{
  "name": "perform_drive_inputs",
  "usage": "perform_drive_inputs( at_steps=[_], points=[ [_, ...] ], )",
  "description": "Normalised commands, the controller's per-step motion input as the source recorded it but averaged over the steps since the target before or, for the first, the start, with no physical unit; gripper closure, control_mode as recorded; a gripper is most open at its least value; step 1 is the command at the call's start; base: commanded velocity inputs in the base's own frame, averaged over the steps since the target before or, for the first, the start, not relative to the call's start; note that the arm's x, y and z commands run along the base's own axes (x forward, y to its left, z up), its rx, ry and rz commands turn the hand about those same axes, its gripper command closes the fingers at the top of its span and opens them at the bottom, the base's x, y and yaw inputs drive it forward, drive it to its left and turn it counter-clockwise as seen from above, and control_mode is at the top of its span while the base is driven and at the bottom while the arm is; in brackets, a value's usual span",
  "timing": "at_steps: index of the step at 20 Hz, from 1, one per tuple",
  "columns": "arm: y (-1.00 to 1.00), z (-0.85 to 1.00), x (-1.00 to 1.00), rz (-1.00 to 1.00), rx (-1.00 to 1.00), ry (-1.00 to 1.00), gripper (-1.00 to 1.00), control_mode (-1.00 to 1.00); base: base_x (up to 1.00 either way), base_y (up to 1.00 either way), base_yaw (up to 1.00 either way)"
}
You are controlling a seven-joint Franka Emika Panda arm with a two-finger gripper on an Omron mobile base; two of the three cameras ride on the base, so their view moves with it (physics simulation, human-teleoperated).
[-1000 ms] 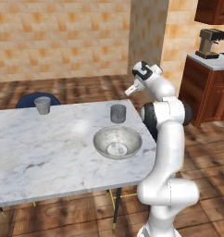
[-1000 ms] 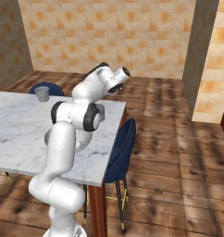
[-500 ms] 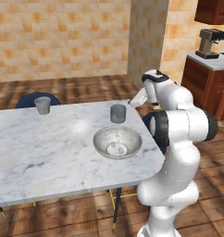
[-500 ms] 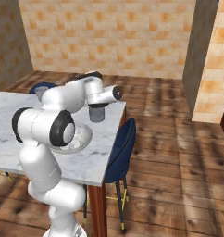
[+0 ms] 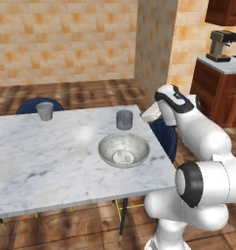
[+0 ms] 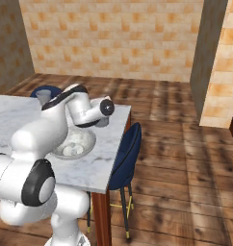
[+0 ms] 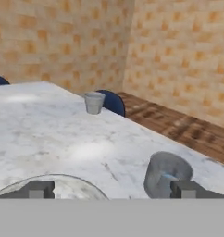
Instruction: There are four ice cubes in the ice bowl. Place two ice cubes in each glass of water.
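In the hand view my gripper [image 7: 113,190] is open, with nothing between its fingertips [image 7: 40,190]. It hovers low over the marble table [image 5: 47,161], at the right edge. The nearer glass of water [image 7: 167,178] stands just ahead of the right fingertip. The ice bowl [image 7: 86,184] shows its rim at the lower left. A second glass of water [image 7: 94,102] stands far across the table. Pale ice cubes [image 5: 122,156] lie in the ice bowl [image 5: 106,146], in front of the nearer glass [image 5: 124,119]. The far glass [image 5: 44,111] is at the back left.
A blue chair [image 5: 165,136] is tucked under the table's right end, below my arm, and another [image 5: 20,105] stands behind the far glass. A brick pillar [image 5: 156,44] rises behind the table. A coffee machine [image 5: 221,45] sits on a wooden cabinet at the far right.
My arm has folded lower and swung toward the camera, bringing the hand down to the table's right edge near the closer glass. The gripper stays open; glasses and bowl have not moved.
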Motion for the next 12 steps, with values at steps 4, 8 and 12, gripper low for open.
perform_drive_inputs(
  at_steps=[4,8,12],
  points=[
    [0.0,0.35,-1.0,0.0,0.0,0.02,-1.0,-1.0,0.0,0.0,0.0],
    [-0.02,0.44,-0.76,0.21,0.0,-0.13,-1.0,-1.0,0.0,0.0,0.0],
    [-0.16,0.21,-0.49,0.38,0.0,-0.19,-1.0,-1.0,0.0,0.0,0.0]
  ],
)
